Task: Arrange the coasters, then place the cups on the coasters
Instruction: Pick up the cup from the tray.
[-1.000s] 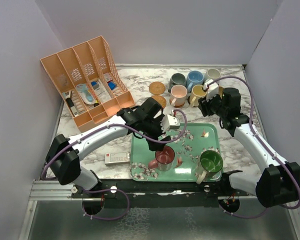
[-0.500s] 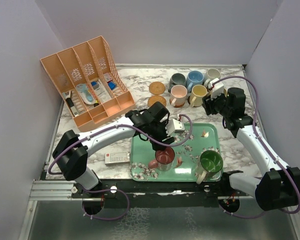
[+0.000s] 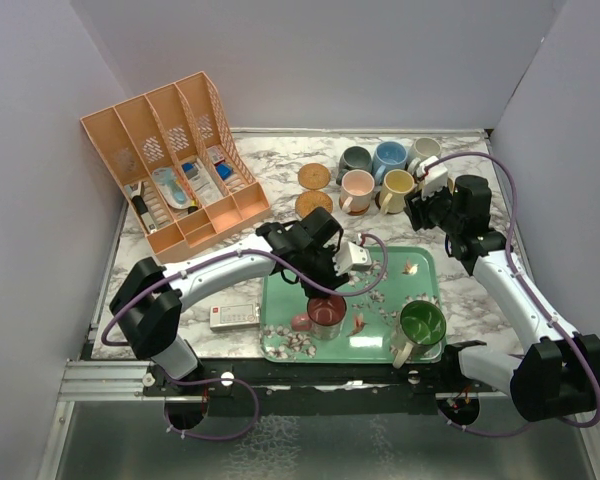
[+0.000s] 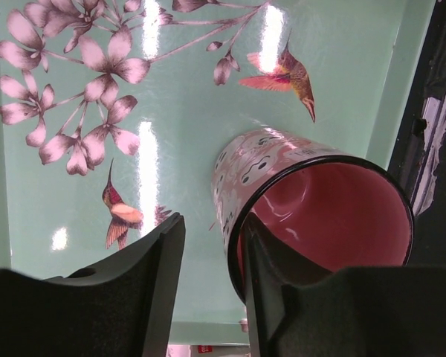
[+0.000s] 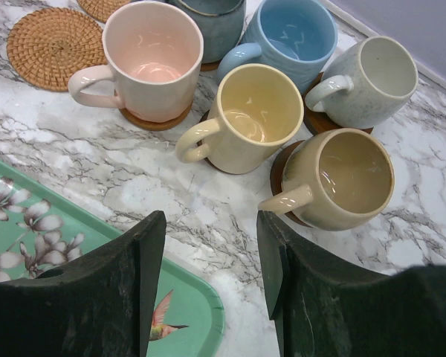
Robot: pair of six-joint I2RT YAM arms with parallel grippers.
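A dark red cup (image 3: 327, 312) stands on the green floral tray (image 3: 420, 270). My left gripper (image 3: 321, 291) straddles the wall of this cup (image 4: 320, 216): one finger is inside against the rim, the other outside with a gap left. The left gripper (image 4: 212, 238) is still open. A green cup (image 3: 421, 323) stands at the tray's right. Pink (image 5: 152, 56), yellow (image 5: 256, 111), tan (image 5: 349, 175), cream (image 5: 383, 71) and blue (image 5: 297, 33) cups sit on dark coasters. Two woven coasters (image 3: 313, 177) lie bare. My right gripper (image 5: 212, 223) hovers open and empty near the tan cup.
An orange desk organizer (image 3: 170, 170) with small items fills the back left. A small white box (image 3: 233, 316) lies left of the tray. A grey cup (image 3: 355, 160) stands at the back of the cup group. Grey walls close in both sides.
My left gripper has come down over the dark red cup's rim and its jaws have narrowed. The right arm shifted slightly right earlier and has since held still.
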